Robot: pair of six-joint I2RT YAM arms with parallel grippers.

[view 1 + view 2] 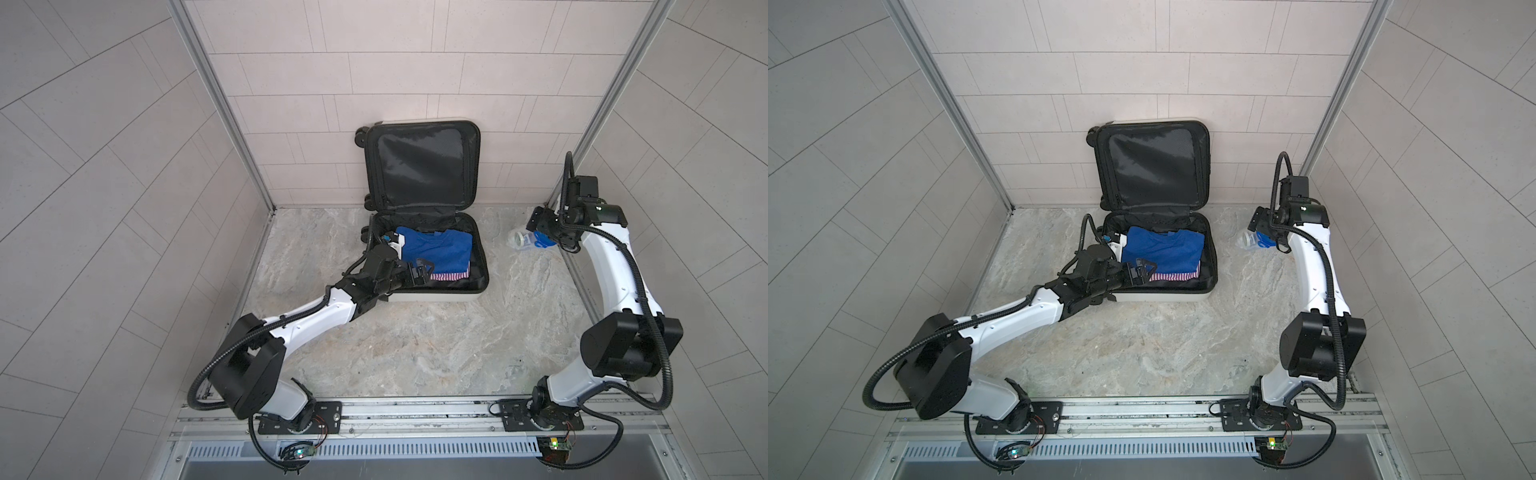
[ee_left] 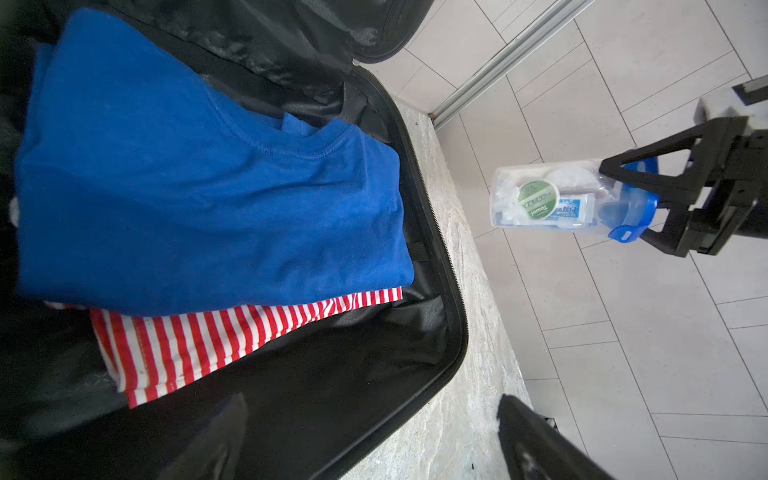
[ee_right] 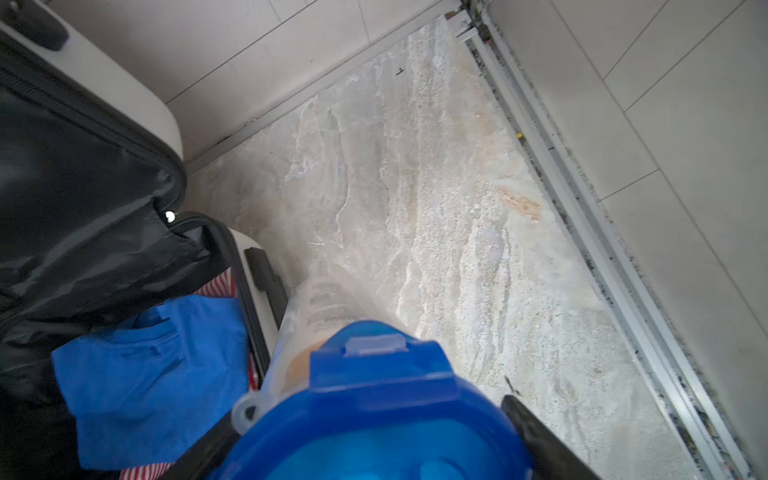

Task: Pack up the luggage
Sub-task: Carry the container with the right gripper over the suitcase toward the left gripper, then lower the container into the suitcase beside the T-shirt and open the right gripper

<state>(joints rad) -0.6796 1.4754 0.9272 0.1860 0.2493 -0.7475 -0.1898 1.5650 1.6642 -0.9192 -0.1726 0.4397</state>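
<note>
The luggage point(image 1: 436, 296) point(image 1: 1163, 296) lies open in both top views, its black-lined lid point(image 1: 422, 166) leaning on the back wall. Inside, a folded blue shirt point(image 1: 434, 249) point(image 2: 199, 199) rests on a red-and-white striped garment point(image 1: 451, 276) point(image 2: 187, 345). My left gripper point(image 1: 424, 272) point(image 1: 1144, 270) point(image 2: 370, 419) hovers open over the luggage's front left part, with nothing between its fingers. To the right of the luggage, my right gripper point(image 1: 540, 239) point(image 2: 631, 203) point(image 3: 365, 436) is shut on a clear container with a blue lid point(image 1: 524, 240) point(image 2: 540, 199) point(image 3: 374, 395), holding toiletry packets.
A small white item point(image 1: 397, 242) is tucked at the luggage's left side. The marbled tabletop point(image 1: 415, 345) lies beyond the two arm bases. Tiled walls stand close at the back and on both sides, with metal rails point(image 3: 602, 232) along the right edge.
</note>
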